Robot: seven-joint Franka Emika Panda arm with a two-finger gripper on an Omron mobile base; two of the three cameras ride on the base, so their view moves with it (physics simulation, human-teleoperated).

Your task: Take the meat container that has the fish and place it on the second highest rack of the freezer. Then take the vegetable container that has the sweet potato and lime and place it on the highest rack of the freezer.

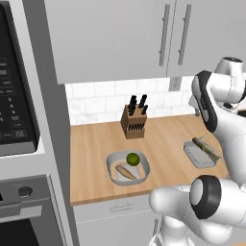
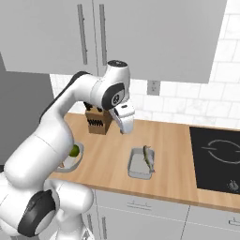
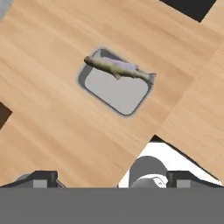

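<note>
Gripper: up over the counter (image 2: 112,159), jaws spread wide with nothing in them; the fingertips stand well apart at the bottom of the hand view, gripper (image 3: 106,178) looking straight down at the target.
Meat tray: the meat tray (image 3: 114,87) sits on the wood near the front edge, between the veg tray and the cooktop (image 2: 218,157). Seen too from the left at (image 1: 198,154) and the right at (image 2: 139,164).
Fish: the fish (image 3: 119,68) lies along one long rim, tail poking past the corner, rather than flat in the middle.
Veg tray: the veg tray (image 1: 127,168) holds the lime (image 1: 132,159) and sweet potato (image 1: 125,171), well apart from the meat tray, in front of the knife block (image 1: 134,121).
Handling: looks like a stiff, shallow, light tray, smooth-walled, so likely slippery. The fish is loose and perched on the rim, so any tilt could slide it off.
Where to grip: my call is the bare long wall opposite the fish, one finger inside, one outside, and keep it level.
Stage: first pickup not yet made; the descent comes next.
</note>
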